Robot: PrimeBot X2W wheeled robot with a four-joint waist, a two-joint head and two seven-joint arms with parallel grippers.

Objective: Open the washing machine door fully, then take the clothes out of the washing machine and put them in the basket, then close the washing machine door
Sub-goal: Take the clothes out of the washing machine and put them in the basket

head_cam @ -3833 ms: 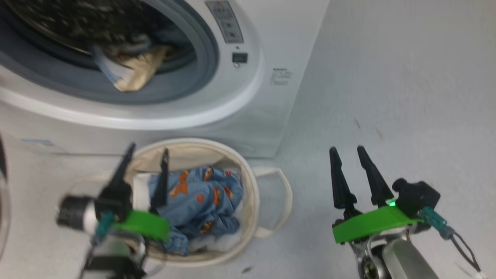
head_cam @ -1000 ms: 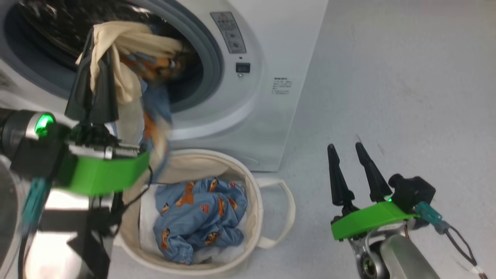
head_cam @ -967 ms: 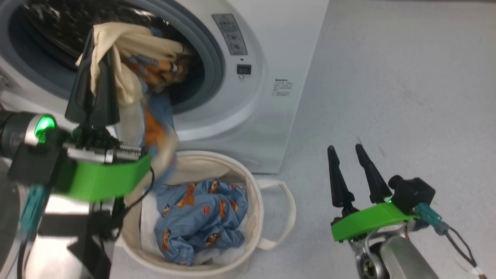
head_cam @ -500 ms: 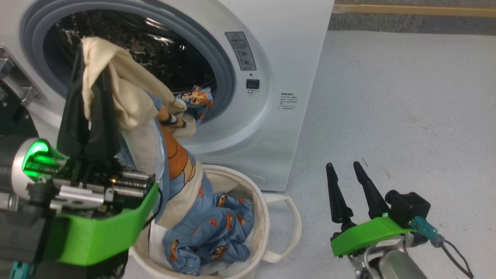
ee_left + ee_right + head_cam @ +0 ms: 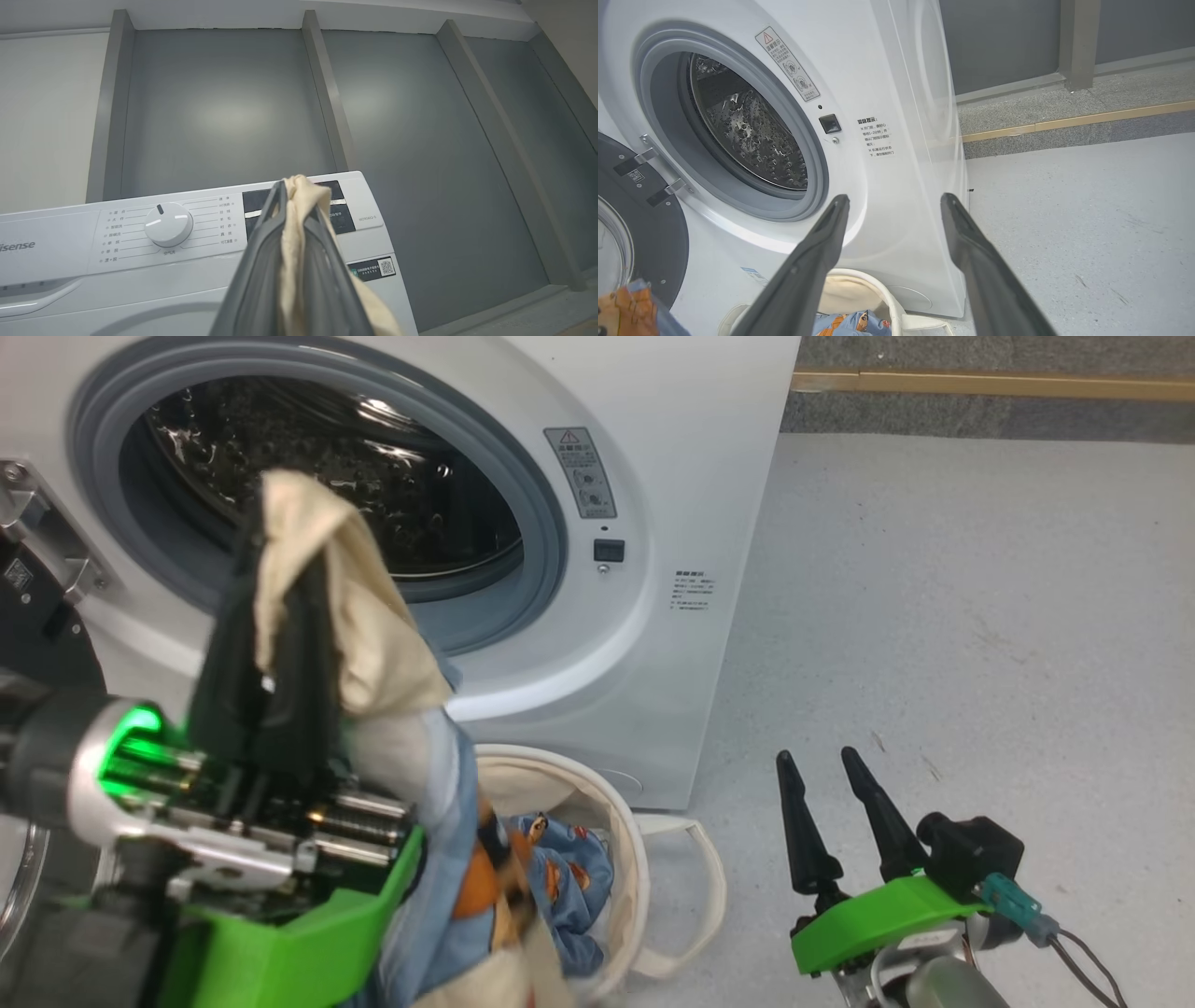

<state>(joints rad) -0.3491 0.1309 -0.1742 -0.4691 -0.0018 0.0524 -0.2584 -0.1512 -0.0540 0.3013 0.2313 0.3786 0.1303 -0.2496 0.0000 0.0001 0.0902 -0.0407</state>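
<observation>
Clothes (image 5: 392,653) are now pulled fully clear of the washing machine (image 5: 672,448) drum (image 5: 373,476) and pinched tight in the left gripper (image 5: 275,551), hung over the basket (image 5: 637,859); right gripper (image 5: 815,756) is spread wide, empty; drop-off and door closing are judged outstanding.

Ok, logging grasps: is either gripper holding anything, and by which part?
The left gripper is shut on the clothes, pinching their cream-beige end; the blue printed part hangs below. The right gripper is open, empty.
</observation>
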